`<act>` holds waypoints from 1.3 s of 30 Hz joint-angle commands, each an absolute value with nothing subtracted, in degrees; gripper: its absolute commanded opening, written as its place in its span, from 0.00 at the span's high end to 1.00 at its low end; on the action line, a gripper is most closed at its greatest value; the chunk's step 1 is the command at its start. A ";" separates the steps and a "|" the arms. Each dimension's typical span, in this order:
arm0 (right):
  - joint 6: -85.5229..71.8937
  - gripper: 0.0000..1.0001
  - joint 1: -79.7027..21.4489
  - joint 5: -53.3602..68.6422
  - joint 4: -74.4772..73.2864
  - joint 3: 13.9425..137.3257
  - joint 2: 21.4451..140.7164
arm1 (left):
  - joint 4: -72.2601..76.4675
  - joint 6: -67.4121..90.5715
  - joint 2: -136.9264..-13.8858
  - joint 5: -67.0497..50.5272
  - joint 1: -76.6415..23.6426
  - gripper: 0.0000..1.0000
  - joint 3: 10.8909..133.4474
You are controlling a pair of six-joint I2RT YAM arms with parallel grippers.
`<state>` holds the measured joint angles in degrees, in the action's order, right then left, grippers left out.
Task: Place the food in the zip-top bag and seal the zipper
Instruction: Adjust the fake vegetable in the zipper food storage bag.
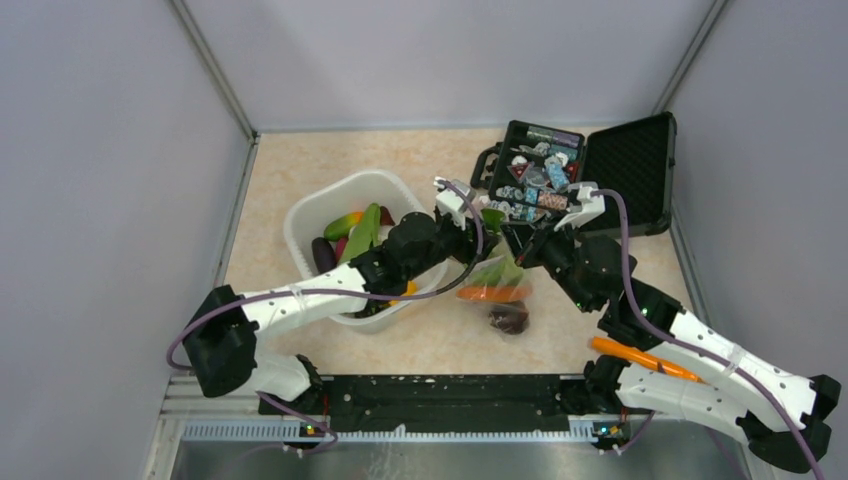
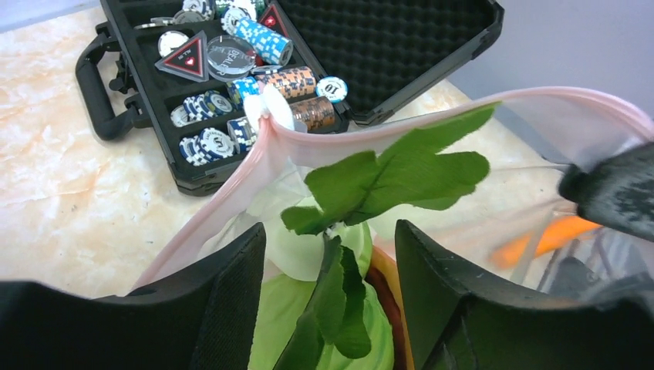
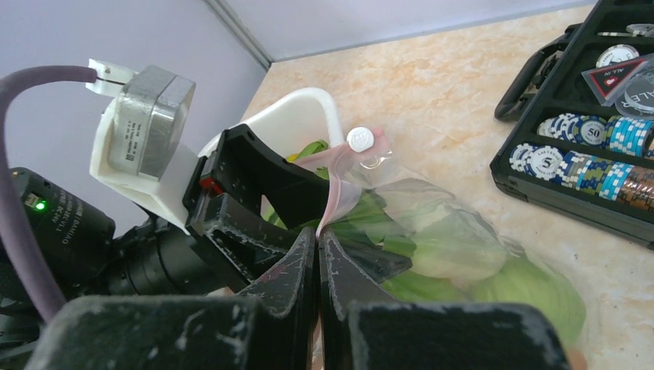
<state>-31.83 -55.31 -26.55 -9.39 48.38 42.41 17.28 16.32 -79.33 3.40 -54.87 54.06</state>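
Beige tabletop [image 1: 300, 170] — one zip-top bag [image 1: 497, 272], two grippers [image 2: 328, 250] [image 3: 318, 240]

Plain grey-lilac walls [image 1: 100, 150] enclose a beige marbled tabletop [image 1: 300, 170] under even light.

Left arm [image 1: 300, 305] and right arm [image 1: 715, 375]: white link shells, black joint housings. A purple cable [image 3: 46, 75] runs along each arm to the wrist. Left gripper [image 2: 330, 231]: broad, smooth black fingers [image 2: 231, 293]. Right gripper [image 3: 317, 235]: black fingers, surfaces scuffed whitish. Left wrist: grey metal block [image 3: 146, 116] in a white bracket [image 3: 104, 166]; green indicator lamp [image 3: 40, 205] lit on the black housing
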 commanded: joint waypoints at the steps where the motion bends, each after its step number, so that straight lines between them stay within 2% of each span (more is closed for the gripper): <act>1: -33.47 1.00 -55.16 -25.59 -3.23 49.00 41.31 | 27.03 14.62 -80.84 5.79 -54.73 0.39 52.43; 3: -33.51 1.00 -55.12 -26.07 -2.76 48.79 40.99 | 29.58 14.50 -81.55 4.44 -54.76 0.53 52.05; 4: -33.48 1.00 -55.12 -26.30 -2.78 48.82 40.98 | 30.36 14.77 -81.76 3.64 -54.71 0.57 52.10; 10: -33.61 1.00 -55.11 -26.64 -3.91 49.24 40.64 | 34.02 15.49 -83.57 -0.51 -54.76 0.76 50.37; 14: -33.64 1.00 -55.13 -27.07 -3.71 48.79 39.87 | 32.87 13.82 -84.09 -3.26 -54.80 0.85 49.61; 24: -33.23 1.00 -55.15 -28.16 -4.37 49.08 38.94 | 12.50 4.04 -85.95 -7.13 -55.44 0.90 53.41; 35: -34.08 1.00 -55.11 -32.65 -5.52 49.04 38.42 | 4.44 -1.08 -88.48 -11.25 -57.64 0.86 54.20; 39: -34.02 1.00 -55.11 -33.22 -5.74 48.87 38.43 | 1.09 -1.54 -89.47 -14.75 -57.66 0.80 56.07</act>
